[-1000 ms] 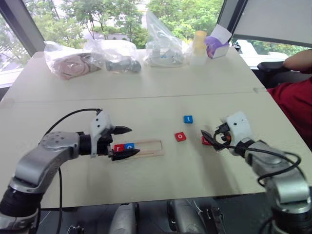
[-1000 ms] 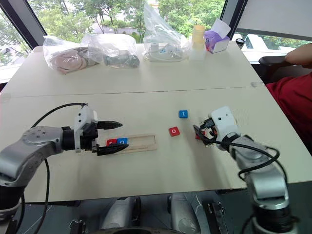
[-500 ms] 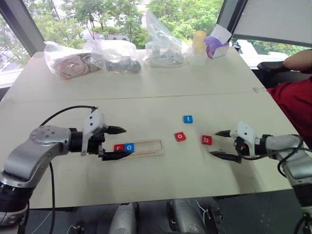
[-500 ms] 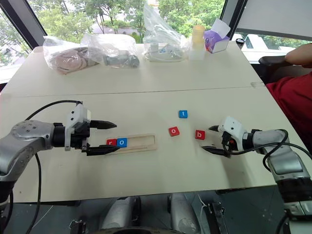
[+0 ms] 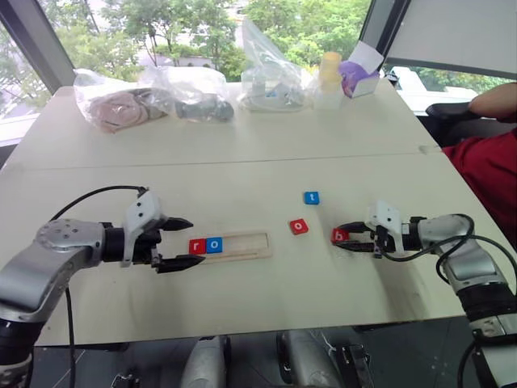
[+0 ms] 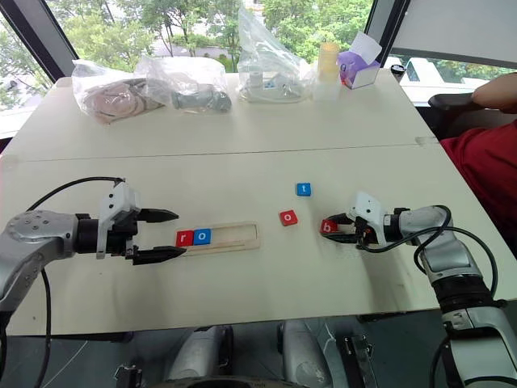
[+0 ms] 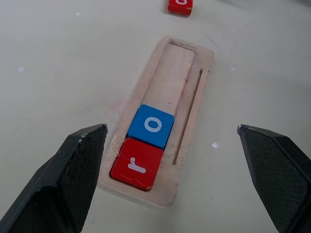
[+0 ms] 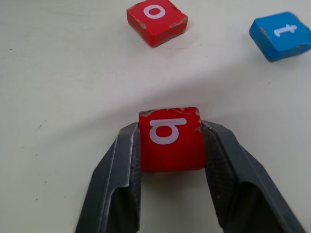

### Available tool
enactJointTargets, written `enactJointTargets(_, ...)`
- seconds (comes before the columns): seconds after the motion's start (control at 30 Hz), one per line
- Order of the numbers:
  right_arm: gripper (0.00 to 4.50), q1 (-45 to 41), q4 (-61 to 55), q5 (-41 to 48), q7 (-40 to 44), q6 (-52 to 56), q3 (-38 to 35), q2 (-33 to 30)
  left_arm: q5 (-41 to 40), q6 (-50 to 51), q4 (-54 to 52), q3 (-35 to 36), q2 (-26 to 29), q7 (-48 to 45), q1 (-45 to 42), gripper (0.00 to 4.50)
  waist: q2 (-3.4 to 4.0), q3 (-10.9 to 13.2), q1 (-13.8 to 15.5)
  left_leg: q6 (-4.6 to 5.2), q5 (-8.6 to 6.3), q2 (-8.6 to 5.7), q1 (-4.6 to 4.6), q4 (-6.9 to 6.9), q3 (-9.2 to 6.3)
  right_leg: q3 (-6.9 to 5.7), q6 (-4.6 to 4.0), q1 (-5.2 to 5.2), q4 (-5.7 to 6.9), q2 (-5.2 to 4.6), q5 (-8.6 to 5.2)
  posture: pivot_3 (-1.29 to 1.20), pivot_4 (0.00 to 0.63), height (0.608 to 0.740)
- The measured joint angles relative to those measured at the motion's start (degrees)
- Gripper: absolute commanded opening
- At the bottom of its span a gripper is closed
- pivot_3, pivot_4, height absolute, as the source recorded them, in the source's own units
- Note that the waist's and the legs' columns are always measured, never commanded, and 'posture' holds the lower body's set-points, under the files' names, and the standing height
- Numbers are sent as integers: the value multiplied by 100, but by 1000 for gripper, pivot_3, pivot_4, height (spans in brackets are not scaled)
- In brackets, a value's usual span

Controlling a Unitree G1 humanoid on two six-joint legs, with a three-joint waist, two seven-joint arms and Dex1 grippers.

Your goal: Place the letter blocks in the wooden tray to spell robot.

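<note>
Your right gripper (image 8: 170, 145) clamps the red b block (image 8: 171, 138) right of the table's (image 5: 266, 145) middle; your left gripper (image 5: 179, 242) gapes at the wooden tray's (image 5: 250, 246) left end. Inside lie r (image 7: 137, 164) and o (image 7: 151, 126).

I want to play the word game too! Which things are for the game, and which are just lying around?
For the game: tray, r block, blue o block, red o block, b block, t block.
Lying around: plastic bags, yellow cup, purple box.

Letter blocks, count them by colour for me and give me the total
Red: 3, the r in the wooden tray, the o loose on the table, the b in the right gripper.
Blue: 2, the o in the tray beside the r, the t loose on the table.
Total: 5.
</note>
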Motion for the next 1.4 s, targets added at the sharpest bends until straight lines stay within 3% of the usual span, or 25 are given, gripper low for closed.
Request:
enactJointTargets(0.23,1186,-109,-827,333,-94,1106,8,230,104,-172,214,179,127,-57,66,4500,4,2,-13,0,0,3,-1,-1,-1,1,5,-13,15,2,3,0,150,740)
enactJointTargets(0.47,1186,-1160,-2292,459,-792,2470,891,1524,176,-223,427,457,316,-231,394,4500,7,4,23,0,0,9,-10,-5,-13,-8,4,-23,21,0,6,0,150,740)
enactJointTargets(0.8,1186,-1498,-1908,-250,-1084,2576,2126,2225,-48,115,-222,923,331,-5,937,4500,6,4,50,-1,0,-3,-18,-4,-11,-9,-5,-24,8,-20,1,0,150,740)
enactJointTargets(1.4,1186,-1679,-1101,-751,-1042,2068,2397,2643,-138,267,-501,958,125,413,1019,4500,5,4,-1,-1,0,-1,-15,-5,-12,-10,7,-24,14,-14,7,0,150,740)
